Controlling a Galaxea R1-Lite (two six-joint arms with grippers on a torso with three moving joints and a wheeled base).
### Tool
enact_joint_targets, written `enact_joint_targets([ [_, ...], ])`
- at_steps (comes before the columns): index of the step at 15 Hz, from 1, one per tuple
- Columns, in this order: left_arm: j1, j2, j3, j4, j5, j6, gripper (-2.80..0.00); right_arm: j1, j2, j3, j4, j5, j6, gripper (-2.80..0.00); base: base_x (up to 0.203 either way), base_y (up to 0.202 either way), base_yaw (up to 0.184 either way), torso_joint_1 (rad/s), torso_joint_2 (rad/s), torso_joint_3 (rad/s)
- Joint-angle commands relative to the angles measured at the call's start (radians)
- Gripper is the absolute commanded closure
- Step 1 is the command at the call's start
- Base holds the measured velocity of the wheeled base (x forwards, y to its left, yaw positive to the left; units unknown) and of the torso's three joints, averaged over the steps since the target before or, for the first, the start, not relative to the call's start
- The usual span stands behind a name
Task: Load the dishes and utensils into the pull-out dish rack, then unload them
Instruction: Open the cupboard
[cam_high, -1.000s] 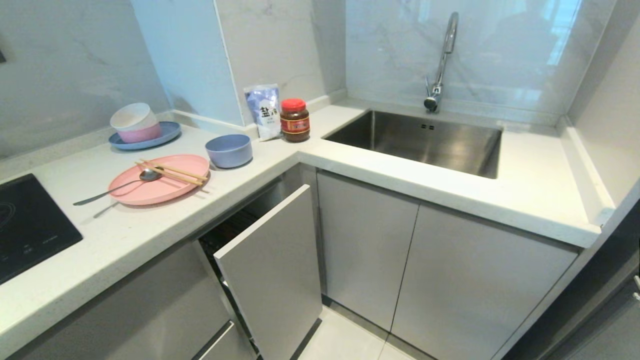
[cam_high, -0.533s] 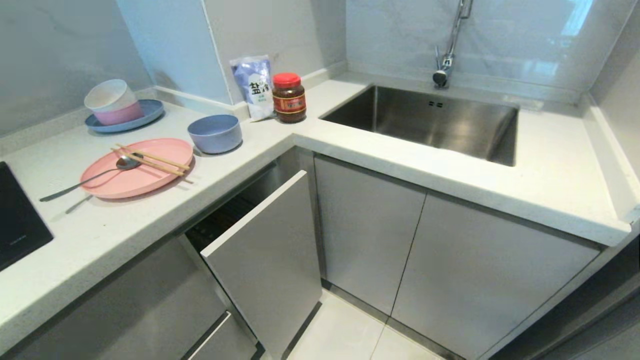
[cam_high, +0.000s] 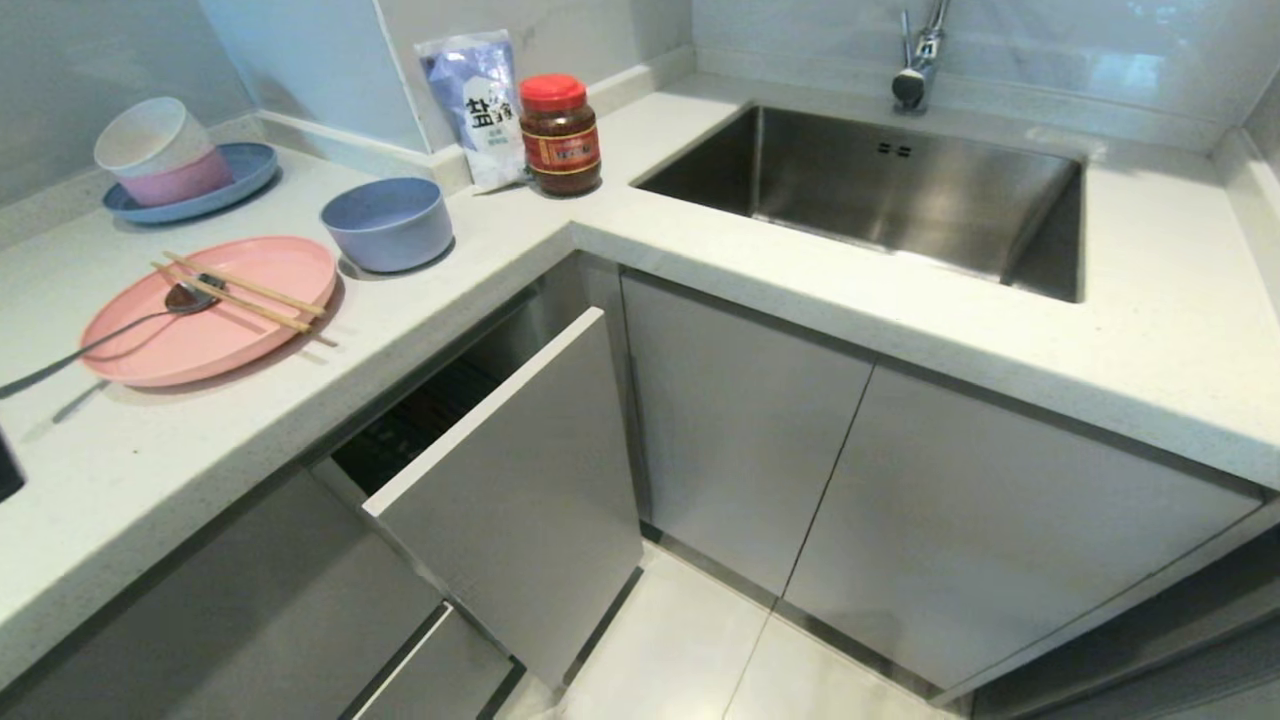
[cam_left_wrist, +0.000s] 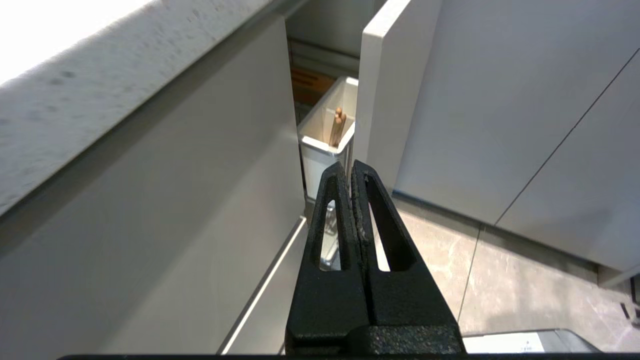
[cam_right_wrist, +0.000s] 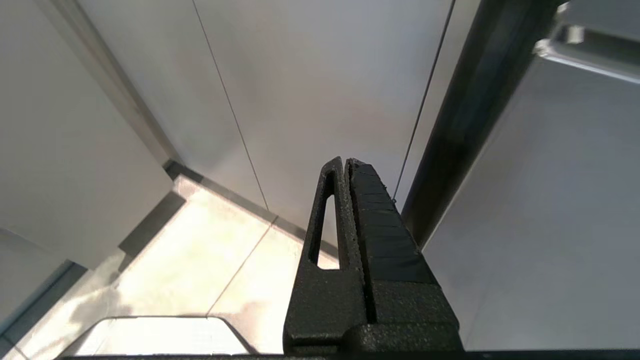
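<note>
Below the counter edge, the left gripper (cam_left_wrist: 351, 167) is hanging with its fingers pressed together, holding nothing and touching nothing, its tip pointing toward the rack (cam_left_wrist: 327, 135) that is standing partly pulled out. Beside it, the rack's grey front (cam_high: 520, 480) is jutting into the aisle, and between that front and the neighbouring drawer the white cup (cam_left_wrist: 320, 150) is showing, with wooden sticks (cam_left_wrist: 337, 125) standing in it. Over by the sink cabinet doors (cam_right_wrist: 300, 90) the right gripper (cam_right_wrist: 347, 165) is hanging likewise, fingers fully together and empty, well clear of the floor tiles. Up on the counter (cam_high: 700, 250), the plate (cam_high: 210, 310) is lying flat with the chopsticks (cam_high: 240, 293) and the spoon (cam_high: 185, 297) resting across it, the spoon's handle sticking out past the rim. Just beside the plate the bowl (cam_high: 387, 222) is sitting upright. Farther back, stacked bowls (cam_high: 160, 150) are sitting on a blue plate (cam_high: 240, 175), while a salt bag (cam_high: 470, 100) and a red-lidded jar (cam_high: 558, 135) are standing near the sink (cam_high: 900, 190). Neither arm is showing in the head view.
</note>
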Motion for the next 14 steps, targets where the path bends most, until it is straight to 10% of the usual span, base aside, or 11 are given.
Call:
enact_joint_targets([
  [1,0.000,0.001,0.026,-0.001,0.000,0.001,0.00,0.001,-0.004,0.002,-0.001,0.000,0.000,0.00,0.000,0.000,0.000,-0.001,0.00,-0.189],
  [14,0.000,0.001,0.026,-0.001,0.000,-0.015,0.00,0.000,-0.004,0.002,-0.001,0.000,0.000,0.00,0.000,0.000,0.000,0.001,0.00,-0.110],
])
